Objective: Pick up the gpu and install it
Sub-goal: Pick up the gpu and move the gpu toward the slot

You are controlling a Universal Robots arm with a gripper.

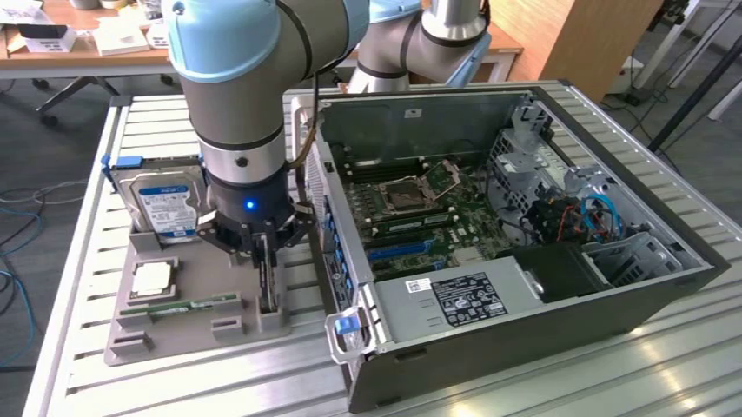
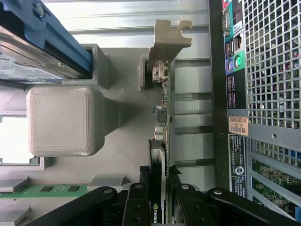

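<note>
Directly over the grey tray [image 1: 174,343], the arm [image 1: 238,95] is held almost vertical, with its wrist pointed straight down and the end effector [image 1: 264,252] lowered at the side of the tray nearest the computer case [image 1: 533,347]. In the wrist view, the black fingers [image 2: 136,207] are seen pressed against both faces of the gpu [image 2: 161,129], so the card is pinched between them. The gpu is stood on its long edge in a slot of the tray, just beside the case's rear panel. Its silver bracket [image 2: 168,42] is turned toward the end of the tray where the hard drive [image 1: 162,204] is kept. The card has not yet been raised out of its slot. Other parts are held in the same tray. The hard drive is propped upright in a holder at the far corner. A processor chip [image 1: 153,278] is laid flat in a square recess. A green RAM stick [image 1: 186,306] is laid lengthwise in a groove toward the near edge. The case is laid on the slatted tabletop [image 1: 603,382] at the exterior view's right of the tray, with its open side facing up. Inside it, a motherboard [image 1: 406,208] with blue slots is seen, a labelled power supply [image 1: 458,295] is mounted at the near end, and red and blue cables [image 1: 586,217] are bundled by the drive cage.
</note>
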